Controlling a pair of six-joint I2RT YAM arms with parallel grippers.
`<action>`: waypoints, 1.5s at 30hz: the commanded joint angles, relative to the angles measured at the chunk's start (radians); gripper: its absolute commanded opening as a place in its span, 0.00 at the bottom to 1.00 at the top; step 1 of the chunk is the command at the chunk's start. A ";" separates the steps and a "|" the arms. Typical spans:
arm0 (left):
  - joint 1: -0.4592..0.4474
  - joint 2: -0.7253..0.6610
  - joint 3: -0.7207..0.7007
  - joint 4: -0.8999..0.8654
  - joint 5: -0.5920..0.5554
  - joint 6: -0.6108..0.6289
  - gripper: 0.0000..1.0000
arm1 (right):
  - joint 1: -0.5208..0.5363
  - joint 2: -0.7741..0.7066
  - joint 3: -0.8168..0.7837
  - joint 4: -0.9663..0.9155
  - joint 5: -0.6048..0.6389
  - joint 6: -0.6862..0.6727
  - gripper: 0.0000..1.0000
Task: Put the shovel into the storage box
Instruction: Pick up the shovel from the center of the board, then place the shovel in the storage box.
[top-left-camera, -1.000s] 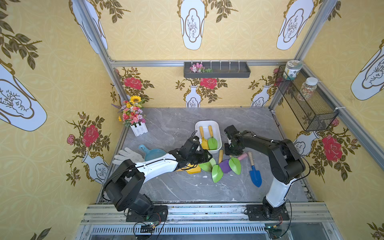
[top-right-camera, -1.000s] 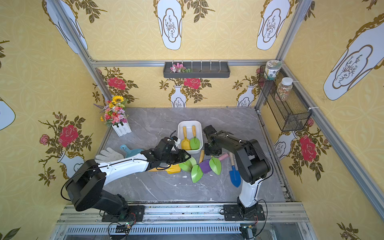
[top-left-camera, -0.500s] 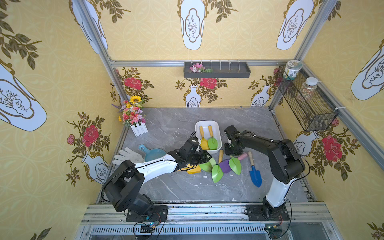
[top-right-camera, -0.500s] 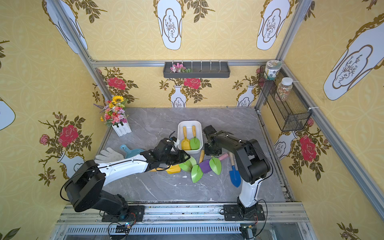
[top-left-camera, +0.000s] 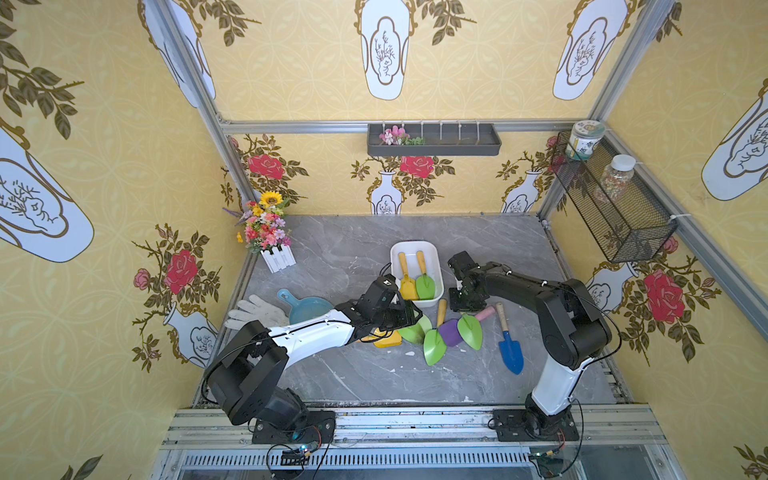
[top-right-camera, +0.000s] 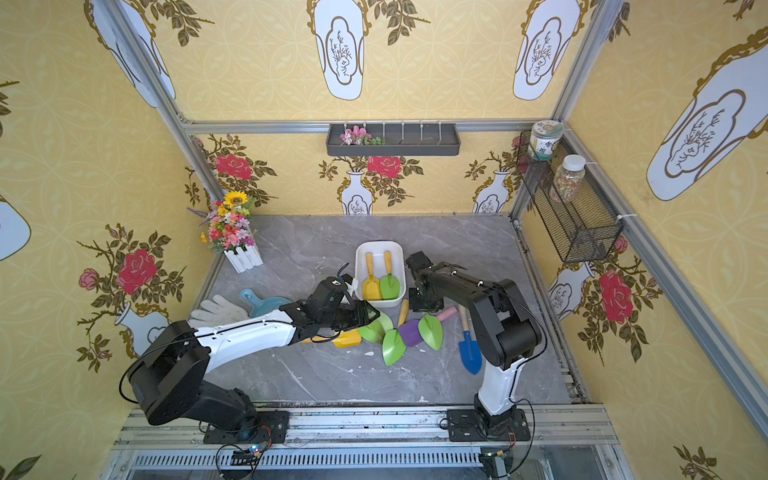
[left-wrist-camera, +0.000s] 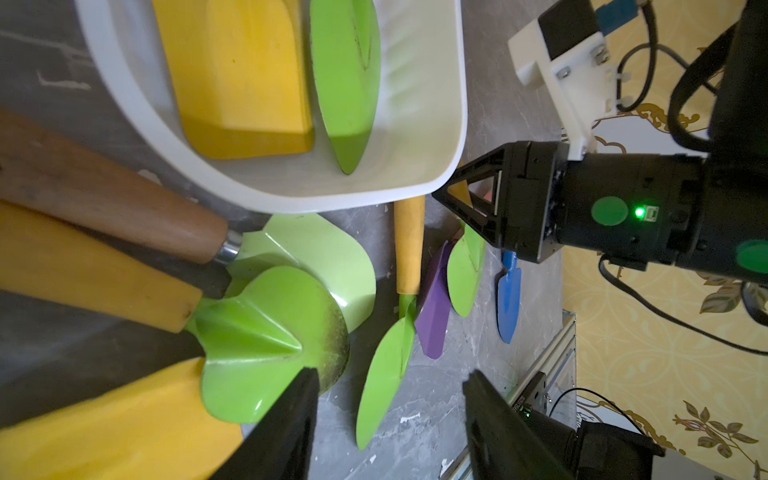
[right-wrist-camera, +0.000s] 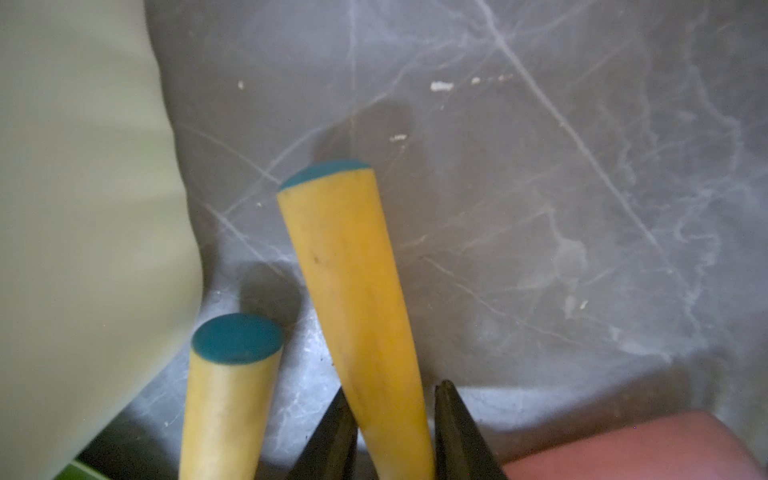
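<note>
While right end effector pinches a yellow shovel handle beside the storage box | left end effector: spread above green shovels

White rectangular plastic storage box, near the centre of the grey marbled table, holds a yellow scoop shovel and a green pointed shovel side by side. The right gripper covers the handle of a green leaf-bladed shovel just off the box's near right corner; the left gripper hangs over loose green shovels by its near left corner.
</note>
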 joint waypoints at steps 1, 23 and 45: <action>0.001 -0.003 -0.008 0.021 -0.004 -0.007 0.60 | 0.001 -0.001 -0.002 0.002 0.009 0.002 0.28; 0.104 -0.114 -0.084 0.062 0.019 -0.061 0.60 | 0.066 -0.146 0.170 -0.199 0.044 -0.008 0.24; 0.179 -0.220 -0.129 -0.008 -0.013 -0.056 0.60 | 0.090 0.258 0.772 -0.264 -0.005 -0.036 0.24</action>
